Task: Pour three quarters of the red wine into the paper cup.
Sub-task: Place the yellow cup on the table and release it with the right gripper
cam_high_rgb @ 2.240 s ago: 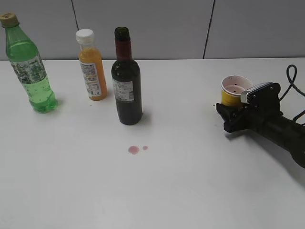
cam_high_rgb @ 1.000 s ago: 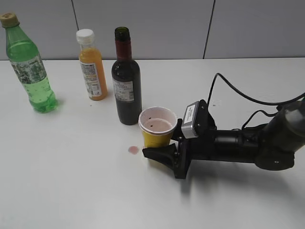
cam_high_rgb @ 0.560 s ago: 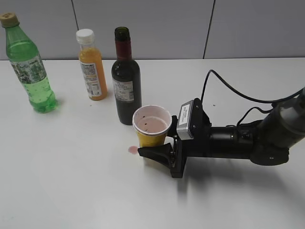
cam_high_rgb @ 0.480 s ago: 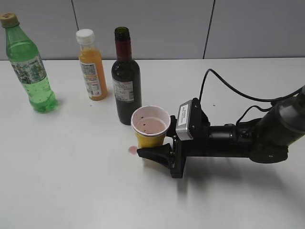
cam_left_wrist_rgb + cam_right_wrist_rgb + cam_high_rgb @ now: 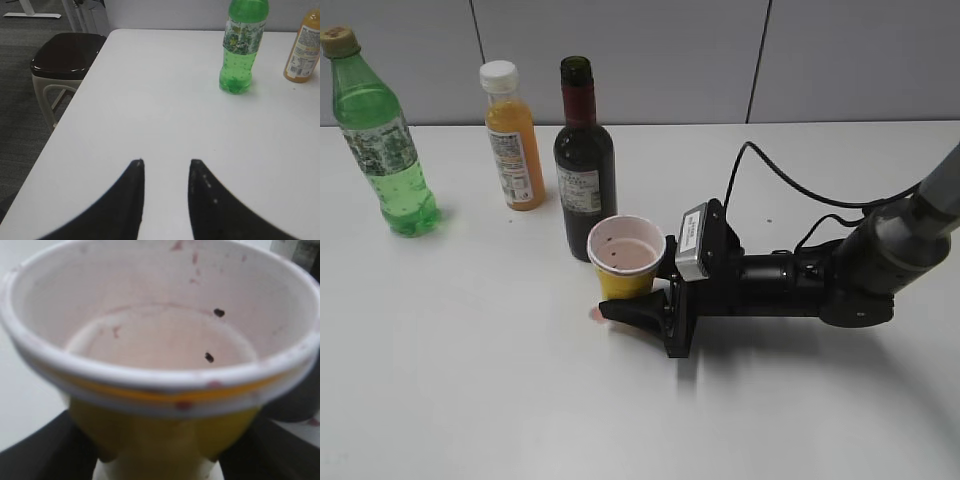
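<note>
Near the middle of the exterior frame, the right end effector is clamped around the lower body of the yellow paper cup, its black fingers on either side of the cup wall. The cup stands upright just in front and to the right of the dark green wine bottle, whose neck is uncapped and whose red wine shows as near-black liquid through the glass. A small pink spill on the white table peeks out just left of the end effector.

In the right wrist view the cup fills the frame: white rolled rim, a pink-stained inside with two dark specks, and no visible pool of liquid.

Left of the wine bottle stand the orange juice bottle with its white cap and, in the upper left, the green soda bottle.

The left end effector hovers over bare table at the bottom of its wrist view, its fingers slightly parted and holding nothing. A dark stool sits beside the table edge in the upper left.
</note>
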